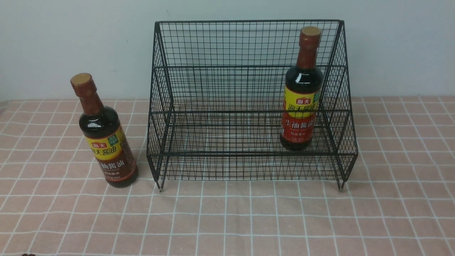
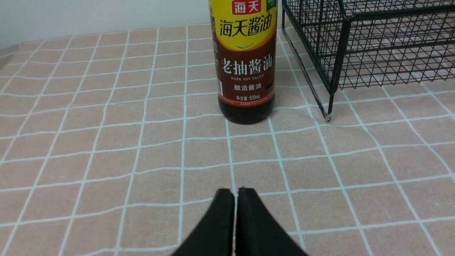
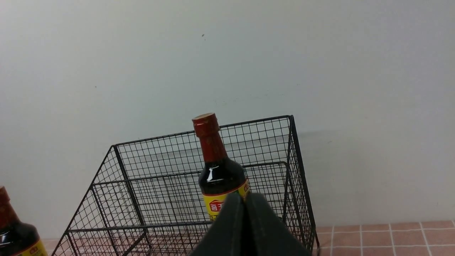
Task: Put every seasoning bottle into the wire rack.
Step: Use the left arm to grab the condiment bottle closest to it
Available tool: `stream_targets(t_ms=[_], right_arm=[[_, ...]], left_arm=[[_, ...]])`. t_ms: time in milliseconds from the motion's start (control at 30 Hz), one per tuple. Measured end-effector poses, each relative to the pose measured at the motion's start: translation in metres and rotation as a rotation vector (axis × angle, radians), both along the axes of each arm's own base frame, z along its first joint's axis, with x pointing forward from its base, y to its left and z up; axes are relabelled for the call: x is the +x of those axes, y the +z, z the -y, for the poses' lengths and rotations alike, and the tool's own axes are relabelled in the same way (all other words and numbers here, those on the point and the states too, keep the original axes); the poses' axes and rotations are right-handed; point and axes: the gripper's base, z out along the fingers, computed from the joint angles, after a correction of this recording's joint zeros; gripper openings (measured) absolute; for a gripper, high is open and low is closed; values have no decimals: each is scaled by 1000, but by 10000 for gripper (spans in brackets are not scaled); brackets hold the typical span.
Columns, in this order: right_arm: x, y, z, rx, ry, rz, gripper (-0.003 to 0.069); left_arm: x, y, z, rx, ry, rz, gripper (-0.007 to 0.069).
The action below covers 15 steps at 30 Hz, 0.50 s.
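Note:
The black wire rack (image 1: 249,89) stands at the middle back of the table. The red-label bottle (image 1: 301,92) stands upright inside it, on the lower tier at the right end; it also shows in the right wrist view (image 3: 218,170). The brown-label bottle (image 1: 106,138) stands on the cloth just left of the rack, and in the left wrist view (image 2: 246,60). My left gripper (image 2: 235,192) is shut and empty, low over the cloth short of that bottle. My right gripper (image 3: 245,197) is shut and empty, apart from the rack. Neither gripper shows in the front view.
A pink checked cloth (image 1: 249,220) covers the table. A pale wall (image 1: 71,42) rises close behind the rack. The rack's front foot (image 2: 327,115) stands on the cloth near the brown-label bottle.

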Motion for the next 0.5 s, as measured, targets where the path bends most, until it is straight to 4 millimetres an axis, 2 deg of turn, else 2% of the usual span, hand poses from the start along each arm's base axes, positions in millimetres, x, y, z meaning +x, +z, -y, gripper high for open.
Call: stream_targets(t_ms=[233,333,500], right_arm=[[-2,-9,1,-178,-37,4,-13],[-3,-24,6,-238,-116,-21,-13],[-2,-73,13,-269,-226,-143,-13]], left_arm=[[0,0,0,0,0,0,-7],[0,0,0,0,0,0,-7],[0,0,0,0,0,0,-7]])
